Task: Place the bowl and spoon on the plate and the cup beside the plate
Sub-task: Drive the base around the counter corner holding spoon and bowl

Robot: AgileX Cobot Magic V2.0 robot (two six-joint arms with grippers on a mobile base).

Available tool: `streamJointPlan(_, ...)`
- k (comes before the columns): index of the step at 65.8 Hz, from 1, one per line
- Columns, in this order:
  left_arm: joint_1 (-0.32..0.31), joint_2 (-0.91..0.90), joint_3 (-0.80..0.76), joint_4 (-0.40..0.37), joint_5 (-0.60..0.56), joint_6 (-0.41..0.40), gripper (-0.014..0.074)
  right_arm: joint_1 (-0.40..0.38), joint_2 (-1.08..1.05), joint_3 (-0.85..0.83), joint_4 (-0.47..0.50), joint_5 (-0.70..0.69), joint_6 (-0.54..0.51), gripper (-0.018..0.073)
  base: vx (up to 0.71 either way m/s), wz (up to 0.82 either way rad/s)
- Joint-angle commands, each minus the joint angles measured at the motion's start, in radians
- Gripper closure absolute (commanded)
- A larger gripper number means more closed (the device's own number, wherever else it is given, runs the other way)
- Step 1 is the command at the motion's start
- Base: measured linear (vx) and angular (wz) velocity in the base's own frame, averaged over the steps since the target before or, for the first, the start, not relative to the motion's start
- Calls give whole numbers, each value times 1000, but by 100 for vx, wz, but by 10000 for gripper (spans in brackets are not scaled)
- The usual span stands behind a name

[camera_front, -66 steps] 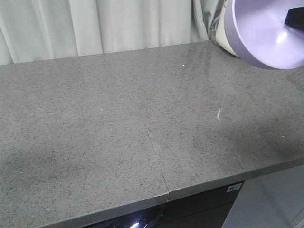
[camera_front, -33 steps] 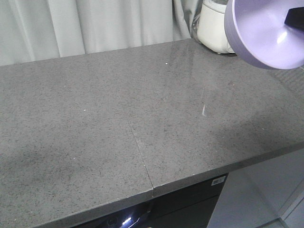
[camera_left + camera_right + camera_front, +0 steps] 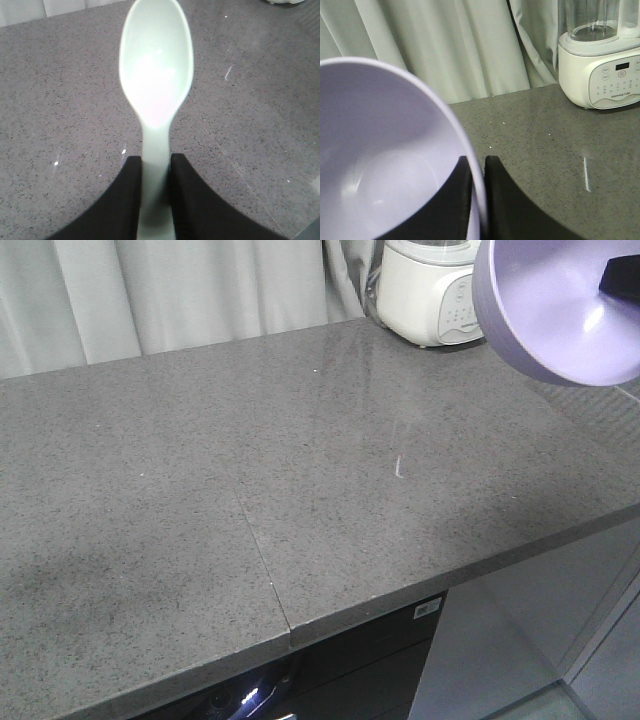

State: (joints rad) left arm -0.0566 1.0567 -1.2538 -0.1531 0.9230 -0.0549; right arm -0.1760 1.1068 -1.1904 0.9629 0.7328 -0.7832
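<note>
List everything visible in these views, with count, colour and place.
bowl: one, lavender, held up at the front view's upper right.
spoon: one, pale mint, held by its handle over the counter.
counter: one, speckled grey, with a seam across it; fills most of the front view.
blender: one, white base with clear jug, at the counter's far right end.
curtain: one, pale grey-white, behind the counter.
cabinet: one, dark, under the counter's front edge.
left gripper: one, black, shut on the spoon's handle.
right gripper: one, black, shut on the bowl's rim.
</note>
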Motion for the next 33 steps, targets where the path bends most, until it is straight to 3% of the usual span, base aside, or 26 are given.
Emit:
streamJointPlan(1,-5,-19,-24,-17,-58,-3,602,2,-19,-33,45,-35,-10,569,-1,-11)
streamJointPlan(33,-5,-19,-24,-17,-58,-3,602,2,-19,-33,45,-35,-10,569,-1,-11)
